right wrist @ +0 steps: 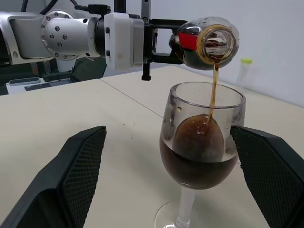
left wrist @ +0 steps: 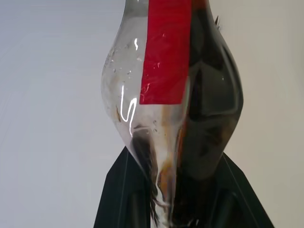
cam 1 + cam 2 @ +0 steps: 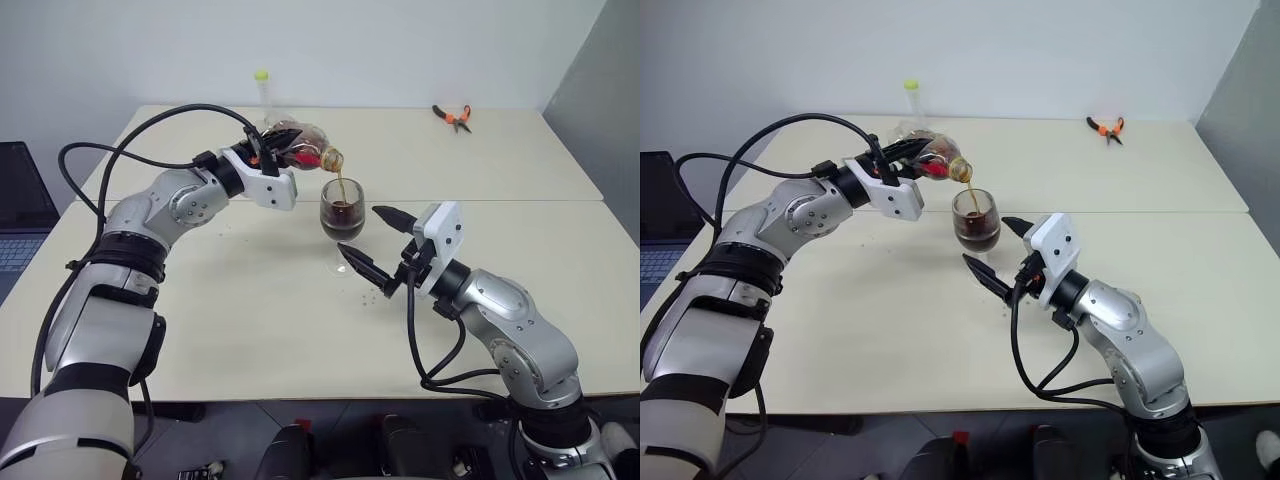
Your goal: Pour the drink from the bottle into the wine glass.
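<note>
Brown drink (image 1: pixel 197 166): streaming into wine glass (image 3: pixel 342 212).
Left tool (image 3: pixel 268 152): clamps tilted bottle (image 3: pixel 305 146) above glass.
Right tool (image 3: pixel 380 245): spread wide, flanking glass.
Next: probably level bottle.

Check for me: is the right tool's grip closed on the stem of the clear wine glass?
No: the right tool stands open, its black fingers apart on either side of the clear stemmed wine glass, touching neither stem nor bowl.

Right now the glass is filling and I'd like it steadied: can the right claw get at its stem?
Probably yes: the right claw is open beside the wine glass, fingers either side, nothing between.
</note>
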